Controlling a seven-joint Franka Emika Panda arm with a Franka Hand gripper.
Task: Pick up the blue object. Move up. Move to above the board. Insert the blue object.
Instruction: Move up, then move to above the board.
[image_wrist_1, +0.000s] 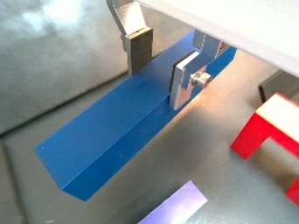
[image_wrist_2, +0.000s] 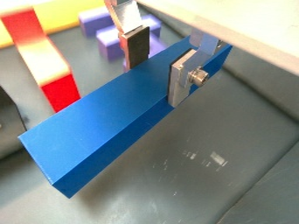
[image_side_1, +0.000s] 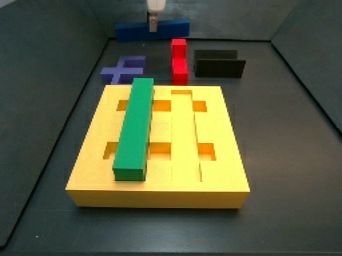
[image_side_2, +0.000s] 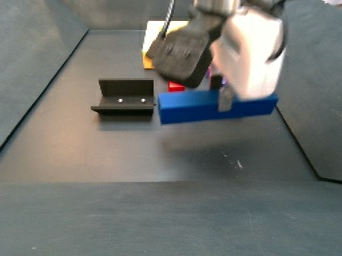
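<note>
**Pincer closed across one blue bar, away from the board**

One blue object (image_wrist_1: 122, 131) shows in every view: a long dark-blue rectangular bar. In both wrist views it sits between the two silver fingers (image_wrist_2: 184, 77) of the pincer (image_wrist_1: 163, 63), which press on its long sides near the middle, so the pincer is closed down to the bar's width and has hold of it. In a side view the bar (image_side_2: 217, 106) appears level under the white wrist, and it hangs clear of the dark desk (image_side_2: 120, 160). In a side view the bar (image_side_1: 150, 32) hangs over the far end of the desk, with the pincer (image_side_1: 155, 18) on top of it.

One board (image_side_1: 221, 165), a flat yellow rectangular block with long grooves and small cut-outs, lies well apart from the bar, nearer that camera. One green bar (image_side_1: 135, 126) lies along a groove on the board. Between board and blue bar stand one red piece (image_side_1: 178, 58), one purple-blue branched piece (image_side_1: 124, 70) and one dark fixture (image_side_1: 219, 63). The red piece (image_wrist_1: 268, 131) also shows in both wrist views, near the held bar but not touching it, and the fixture (image_side_2: 122, 97) stands just beside the bar in a side view
</note>
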